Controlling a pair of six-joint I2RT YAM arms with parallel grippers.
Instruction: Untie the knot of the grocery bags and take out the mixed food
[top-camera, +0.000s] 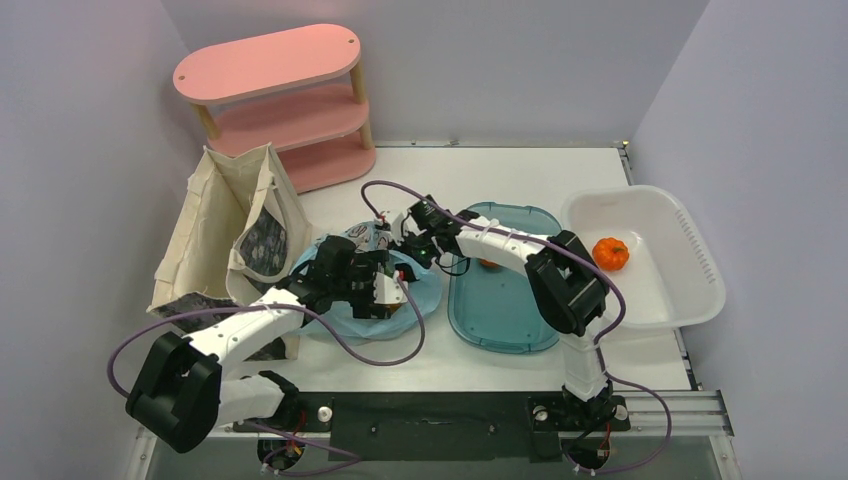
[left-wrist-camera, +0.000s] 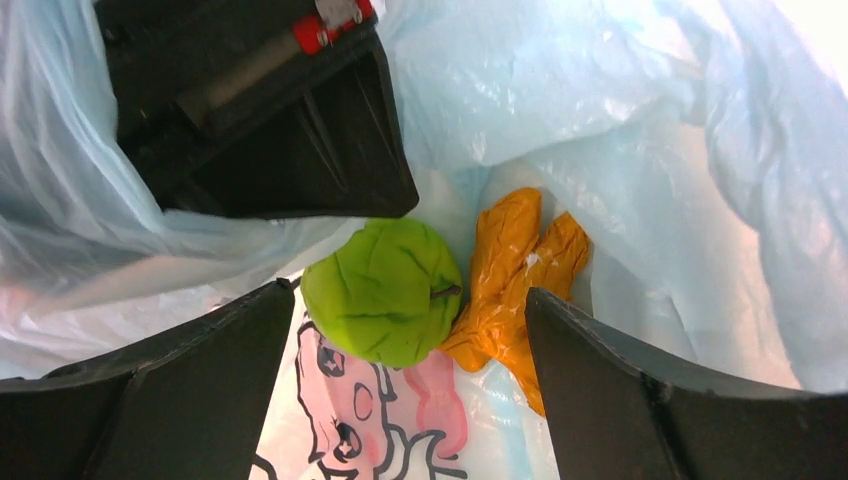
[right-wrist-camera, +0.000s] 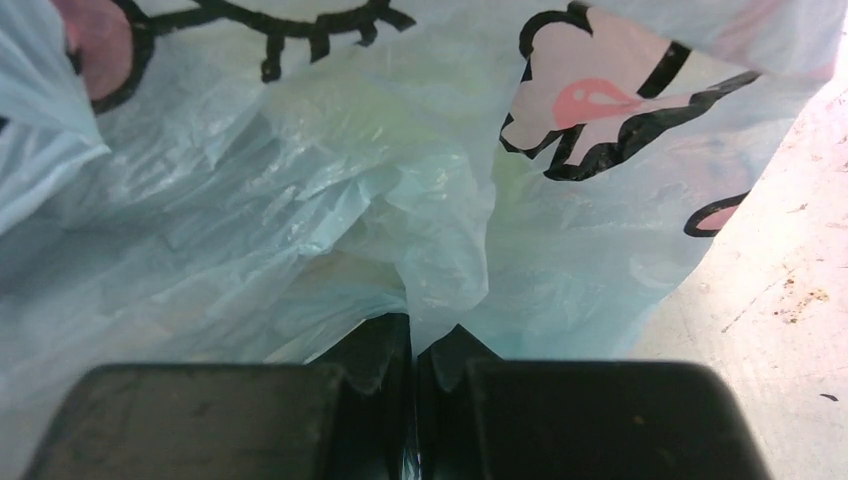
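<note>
Left gripper (left-wrist-camera: 410, 292) is spread wide inside the light blue grocery bag (left-wrist-camera: 620, 120), one finger either side of the round green fruit (left-wrist-camera: 380, 292); a knobbly orange-brown ginger root sits right against that fruit; right gripper (right-wrist-camera: 412, 345) is pinched tight on a fold of bag plastic; the orange fruit (top-camera: 610, 253) sits over in the white basin (top-camera: 690, 290), well apart.

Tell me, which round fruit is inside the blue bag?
The green fruit, down in the bag between the left gripper's open fingers. The orange fruit sits out in the white tub.
</note>
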